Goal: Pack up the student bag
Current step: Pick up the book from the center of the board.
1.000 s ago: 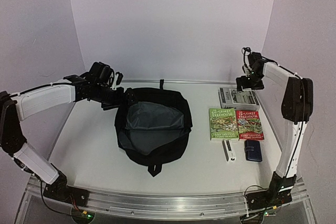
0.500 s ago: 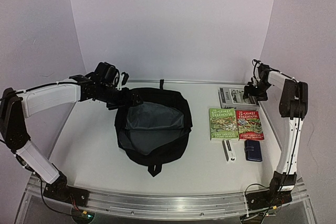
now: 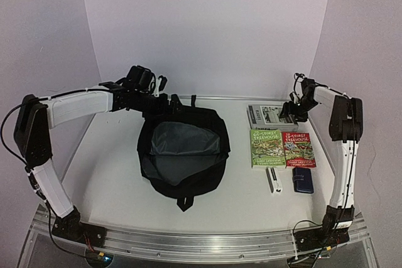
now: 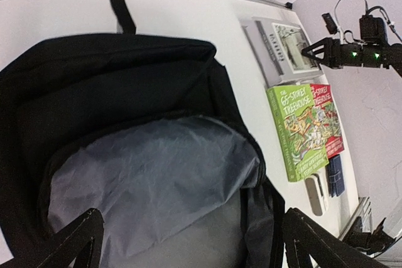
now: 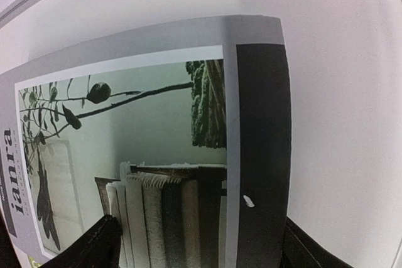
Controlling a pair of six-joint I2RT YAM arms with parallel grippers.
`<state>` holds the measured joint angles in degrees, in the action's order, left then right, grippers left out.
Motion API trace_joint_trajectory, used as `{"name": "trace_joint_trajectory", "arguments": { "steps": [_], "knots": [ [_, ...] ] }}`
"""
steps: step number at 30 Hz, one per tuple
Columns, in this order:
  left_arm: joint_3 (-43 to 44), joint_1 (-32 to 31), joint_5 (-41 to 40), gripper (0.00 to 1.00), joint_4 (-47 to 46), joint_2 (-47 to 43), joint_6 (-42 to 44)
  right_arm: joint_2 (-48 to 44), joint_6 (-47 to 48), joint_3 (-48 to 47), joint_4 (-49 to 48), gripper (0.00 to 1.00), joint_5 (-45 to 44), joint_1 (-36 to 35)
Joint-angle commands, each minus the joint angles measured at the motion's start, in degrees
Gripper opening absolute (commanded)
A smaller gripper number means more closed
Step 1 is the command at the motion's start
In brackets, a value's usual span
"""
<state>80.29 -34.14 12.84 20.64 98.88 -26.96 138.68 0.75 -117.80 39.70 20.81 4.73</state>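
The student bag (image 3: 182, 155) lies in the middle of the table, black, its mouth gaping to show the grey lining (image 4: 157, 180). My left gripper (image 3: 168, 101) hovers over the bag's far left rim, open, its fingers (image 4: 81, 236) spread wide above the lining with nothing between them. My right gripper (image 3: 291, 112) is low on the right end of a grey magazine (image 3: 270, 116) at the back right. It stands open (image 5: 201, 236): one finger (image 5: 103, 243) is over the cover, the other is past the magazine's dark edge band (image 5: 260, 142).
A green book (image 3: 266, 147) and a red book (image 3: 299, 149) lie side by side right of the bag. Nearer the front are a small white object (image 3: 272, 181) and a dark-blue case (image 3: 303, 180). Walls close the back and both sides.
My left arm has swung back and to the right, over the bag's far rim. My right gripper has dropped onto the magazine, which has slid left, and its jaws have narrowed a little.
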Motion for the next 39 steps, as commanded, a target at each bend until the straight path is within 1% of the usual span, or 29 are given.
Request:
{"name": "trace_joint_trajectory", "arguments": {
  "steps": [1, 6, 10, 13, 17, 19, 22, 24, 27, 30, 36, 39],
  "knots": [
    [10.77, -0.62, 3.55, 0.99, -3.73, 8.28, -0.08, 2.43, -2.89, -0.68, 2.12, 0.76, 0.59, -4.22],
    [22.67, -2.1, 6.89, 0.96, -5.53, 19.7, -2.24, 2.44, -5.38, -0.18, 1.47, 0.74, 0.59, -7.0],
    [32.22, -3.73, 8.16, 0.92, -4.15, 29.04, -3.19, 2.65, -6.46, 0.26, 0.91, 0.73, 0.04, -8.11],
    [37.94, -5.02, 8.88, 0.91, -4.06, 33.78, -3.74, 2.57, -6.65, 0.8, 0.48, 0.72, -0.11, -8.79],
    [43.5, -5.94, 10.48, 0.87, -4.23, 39.09, -4.51, 2.27, -6.88, 1.69, -0.17, 0.65, -0.04, -9.68],
    [45.29, -6.12, 10.79, 0.87, -3.65, 40.67, -4.87, 2.19, -7.37, 1.83, -0.56, 0.57, 0.59, -9.76],
    [43.89, -6.1, 10.43, 0.87, -4.11, 40.48, -5.13, 1.9, -8.12, 1.39, -1.0, 0.42, 2.01, -9.75],
    [40.99, -6.12, 9.49, 0.87, -5.07, 39.06, -5.07, 1.37, -8.48, 0.79, -1.09, 0.28, 2.32, -9.82],
    [38.28, -6.12, 7.92, 0.87, -5.2, 37.15, -4.64, -0.23, -8.82, 0.03, -1.17, 0.12, 3.02, -9.8],
    [36.07, -6.04, 6.93, 0.88, -5.46, 35.48, -4.68, -2.21, -9.51, -0.71, -1.19, 0.0, 5.28, -9.78],
    [31.81, -6.02, 6.43, 0.88, -6.99, 31.91, -4.97, -7.66, -10.77, -0.86, -1.12, 0.0, 9.0, -9.81],
    [30.19, -5.9, 5.81, 0.92, -6.83, 29.19, -4.16, -11.0, -11.11, -0.23, -1.11, 0.0, 10.06, -9.76]
  ]
}}
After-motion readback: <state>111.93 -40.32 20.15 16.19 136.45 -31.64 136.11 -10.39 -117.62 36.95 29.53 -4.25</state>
